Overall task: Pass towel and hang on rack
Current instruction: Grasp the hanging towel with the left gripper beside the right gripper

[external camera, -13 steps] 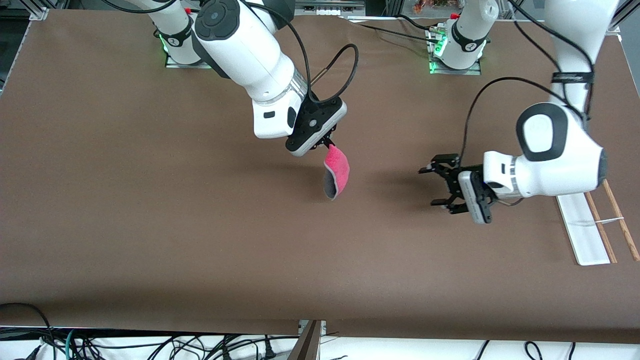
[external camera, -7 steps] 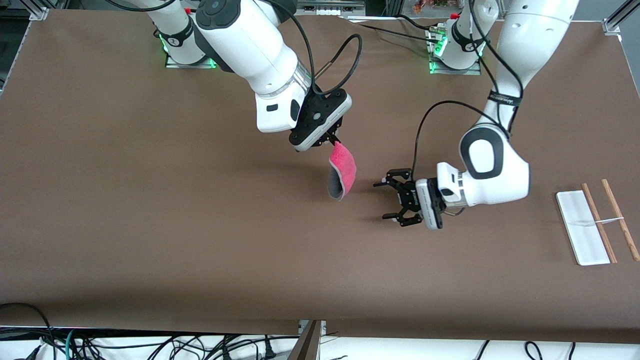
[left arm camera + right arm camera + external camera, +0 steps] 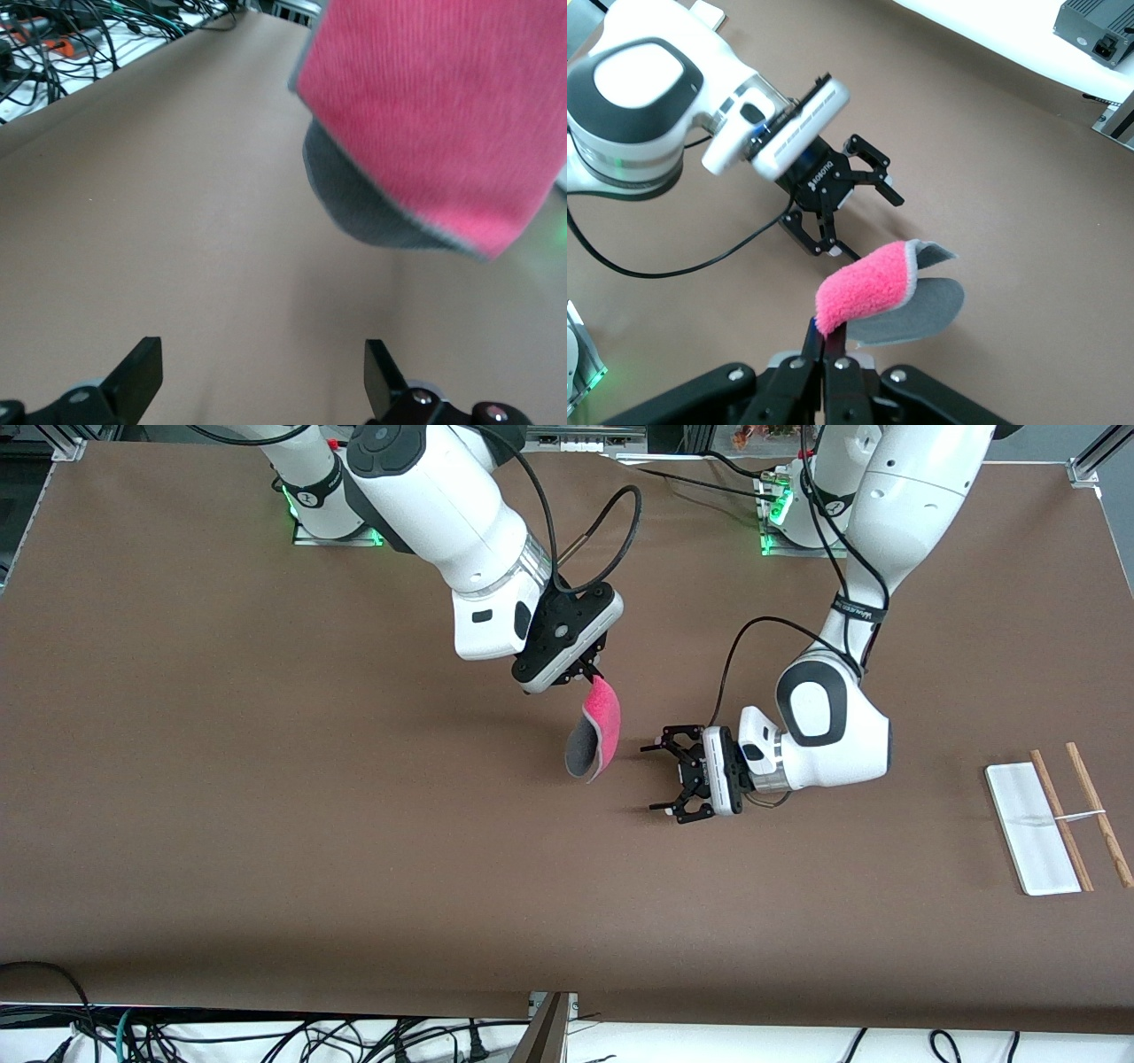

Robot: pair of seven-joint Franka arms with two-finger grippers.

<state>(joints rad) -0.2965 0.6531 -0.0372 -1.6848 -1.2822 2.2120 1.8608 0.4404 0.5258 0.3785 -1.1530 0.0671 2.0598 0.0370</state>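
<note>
The towel (image 3: 595, 731) hangs lengthwise downward, pinched by the right end effector (image 3: 586, 677); the left end effector (image 3: 663, 777) is spread beside it.

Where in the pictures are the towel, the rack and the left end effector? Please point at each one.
towel (image 3: 602, 713): front view, on its pink face, hanging from the right end effector.
rack (image 3: 1028, 828): front view, on its flat white base.
left end effector (image 3: 663, 777): front view, midway between its open fingertips, beside the towel.
</note>
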